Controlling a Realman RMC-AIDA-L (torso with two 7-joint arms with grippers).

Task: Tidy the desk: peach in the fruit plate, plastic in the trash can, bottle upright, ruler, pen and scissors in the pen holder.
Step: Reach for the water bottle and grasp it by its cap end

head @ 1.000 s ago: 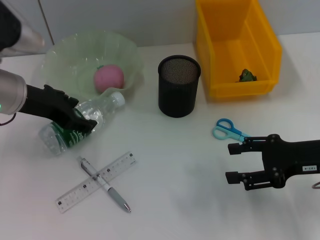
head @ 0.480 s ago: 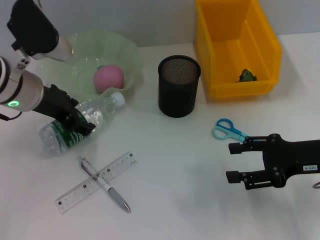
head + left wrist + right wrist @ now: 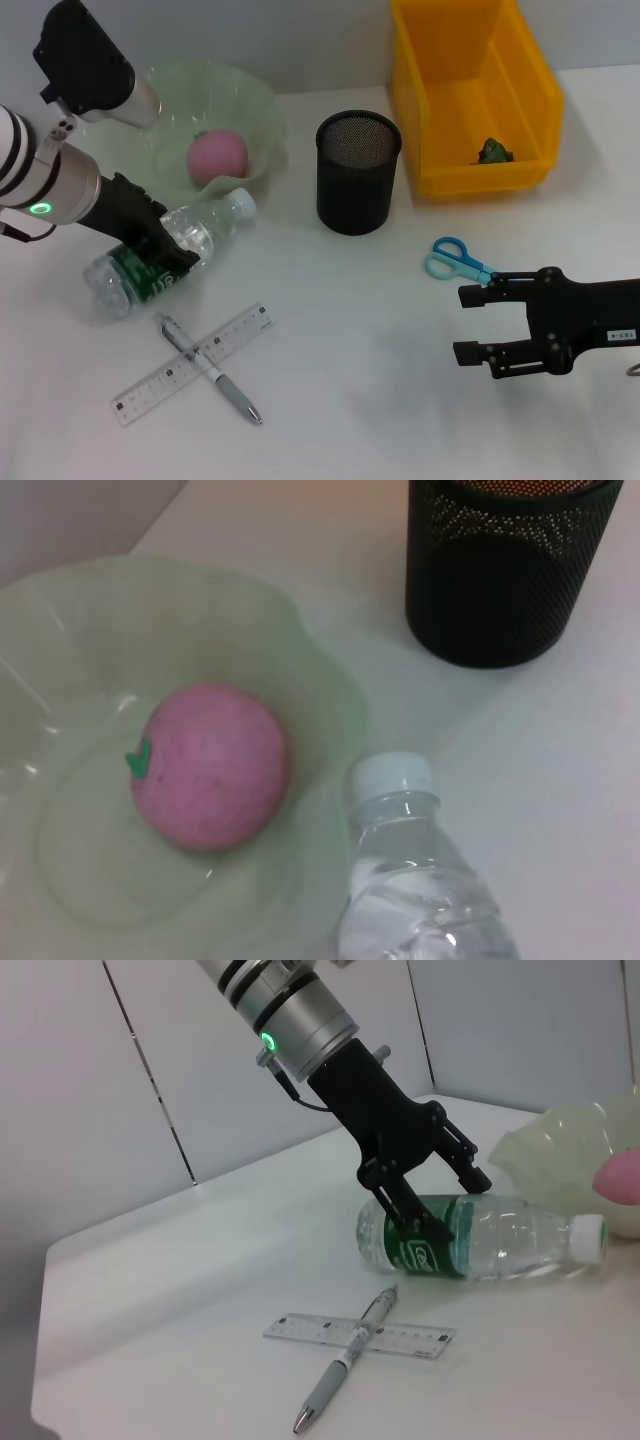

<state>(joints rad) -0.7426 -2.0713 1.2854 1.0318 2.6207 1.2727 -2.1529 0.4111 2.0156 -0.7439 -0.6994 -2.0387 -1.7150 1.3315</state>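
Bottle (image 3: 160, 253) looks light, thin-walled and slick, so the clenched left hand (image 3: 168, 250) grips its labelled middle. Right hand (image 3: 475, 325) hovers spread above the bench (image 3: 360, 400).

White desk (image 3: 350, 380) under even light; pale grey panelled wall (image 3: 120, 1090) behind

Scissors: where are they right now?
In the head view the scissors lie flat on the table's right side, just ahead of the open right gripper, between it and the yellow bin.
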